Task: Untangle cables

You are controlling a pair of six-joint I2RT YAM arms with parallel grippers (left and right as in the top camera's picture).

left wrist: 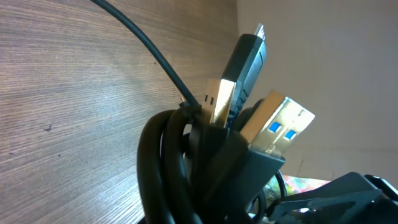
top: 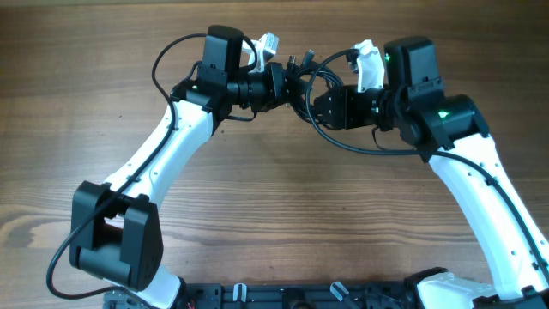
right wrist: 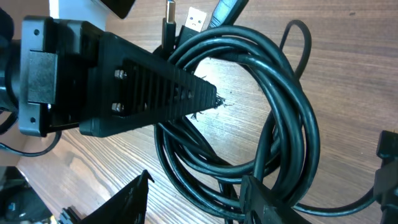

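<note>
Several cables [right wrist: 298, 124], one black coil

Far across the table [top: 274, 206], the cables lie looped together between both grippers, with metal plugs [left wrist: 277, 121] sticking up at one side. The left gripper [right wrist: 208, 99] is closed to a narrow point and reaches through the coil's loop. The right gripper [right wrist: 198, 182] stands partly spread with strands between its fingers; whether it pinches them I cannot tell.

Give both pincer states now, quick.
Left pincer: shut on cables.
Right pincer: open, both fingers at the coil, nothing gripped.
</note>
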